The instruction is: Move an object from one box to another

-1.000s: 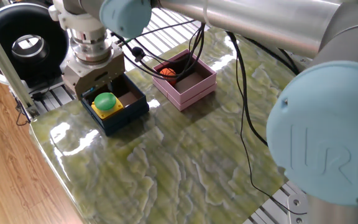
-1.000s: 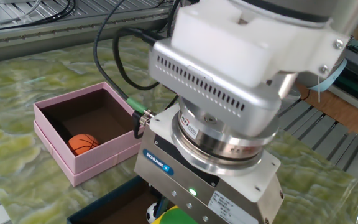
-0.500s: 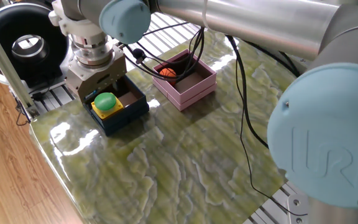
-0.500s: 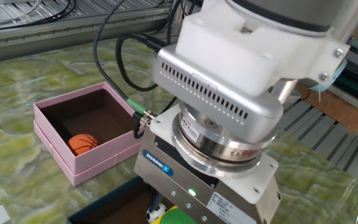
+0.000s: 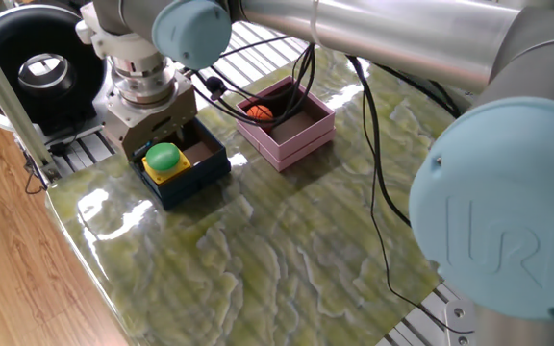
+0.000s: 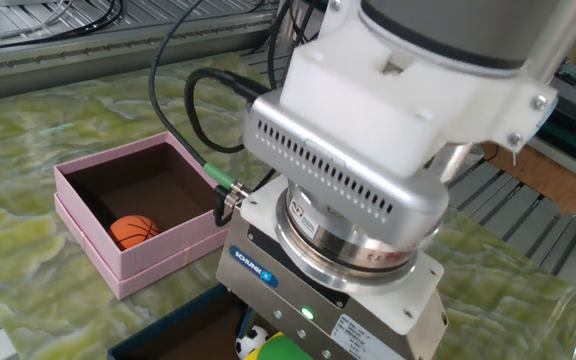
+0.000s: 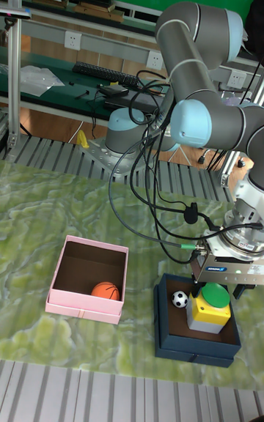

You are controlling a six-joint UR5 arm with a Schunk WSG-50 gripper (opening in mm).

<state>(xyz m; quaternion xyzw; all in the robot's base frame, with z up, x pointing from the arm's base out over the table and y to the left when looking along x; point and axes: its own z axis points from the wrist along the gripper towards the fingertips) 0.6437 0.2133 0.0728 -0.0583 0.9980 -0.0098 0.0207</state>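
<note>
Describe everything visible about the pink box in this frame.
The pink box is square, pale pink, seemingly cardboard, with a stepped rim and dark brown inside. It sits flat and open on the green marbled table, beside the navy box without touching it. A small basketball lies in one corner. The gripper is not over it.

Can see the gripper fingers from the tall fixed view, reaching down on either side of the green-topped toy in the navy box, so the jaws look spread. In the other fixed view the gripper body blocks nearly everything below it, with only a corner of the box, a sliver of the little soccer ball and the green-topped toy poking out at the bottom edge. From one fixed view the soccer ball is hidden behind the navy box's near wall altogether.
</note>
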